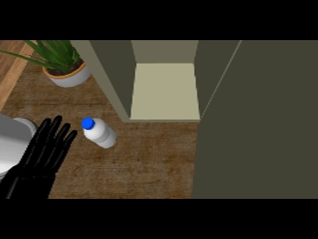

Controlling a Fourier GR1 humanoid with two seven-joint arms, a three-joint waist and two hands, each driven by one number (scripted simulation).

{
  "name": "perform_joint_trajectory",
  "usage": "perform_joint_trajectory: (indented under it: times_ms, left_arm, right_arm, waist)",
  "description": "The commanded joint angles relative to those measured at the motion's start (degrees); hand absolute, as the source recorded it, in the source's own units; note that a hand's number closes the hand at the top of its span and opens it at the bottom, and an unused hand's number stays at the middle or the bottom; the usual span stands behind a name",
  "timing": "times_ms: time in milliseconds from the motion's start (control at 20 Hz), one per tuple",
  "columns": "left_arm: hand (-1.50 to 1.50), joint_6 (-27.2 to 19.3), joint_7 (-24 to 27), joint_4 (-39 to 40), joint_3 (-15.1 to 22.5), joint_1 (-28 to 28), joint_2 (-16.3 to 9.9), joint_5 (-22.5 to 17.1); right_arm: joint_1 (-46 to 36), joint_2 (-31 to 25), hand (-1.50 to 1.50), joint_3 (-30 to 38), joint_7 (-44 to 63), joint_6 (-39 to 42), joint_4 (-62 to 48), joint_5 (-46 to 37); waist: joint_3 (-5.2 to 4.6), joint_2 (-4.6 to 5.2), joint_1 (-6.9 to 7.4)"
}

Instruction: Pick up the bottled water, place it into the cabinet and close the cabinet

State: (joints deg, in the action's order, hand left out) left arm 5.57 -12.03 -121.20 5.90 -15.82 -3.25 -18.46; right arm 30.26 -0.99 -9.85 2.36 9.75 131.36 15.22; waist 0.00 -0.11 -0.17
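White plastic water bottle with blue cap [99, 132] stands before the open cabinet [165, 91], awaiting pickup; left robot hand [48, 144] beside it, fingers straight.

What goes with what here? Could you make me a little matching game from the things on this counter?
Things:
1. bottled water
2. potted plant
3. cabinet
4. left hand

Descriptions:
A. stands open, with a pale shelf inside
B. black, fingers straight, at the view's lower left
C. white with a blue cap
D. green leaves, at the upper left

Pairs: 1-C, 2-D, 3-A, 4-B
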Motion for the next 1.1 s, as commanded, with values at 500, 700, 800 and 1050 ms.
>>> perform_joint_trajectory:
  times_ms: [500,700,800,1050]
  left_arm:
    - [-1.5,4.7,6.4,5.3,-5.9,-1.9,-0.5,-2.5]
    - [-1.5,4.0,9.4,10.3,-8.7,0.9,-0.4,-0.8]
    - [-1.5,6.5,11.4,14.3,-11.0,1.9,-1.9,-1.9]
    - [-1.5,9.5,17.4,21.9,-11.2,4.0,-2.2,2.0]
  right_arm:
    - [1.6,-1.4,-1.5,0.3,-6.0,2.5,-2.6,-1.2]
    - [1.3,-0.7,-1.5,0.0,-5.7,1.8,-4.0,-1.0]
    - [3.1,0.8,-1.5,-4.7,-5.5,-0.1,-0.8,-5.6]
    - [1.1,-1.7,-1.5,1.0,-7.3,2.8,-4.8,-0.1]
  waist:
    - [0.01,0.04,-0.02]
    - [0.0,0.07,0.0]
    - [-0.02,0.05,-0.06]
    - [-0.01,0.09,-0.05]
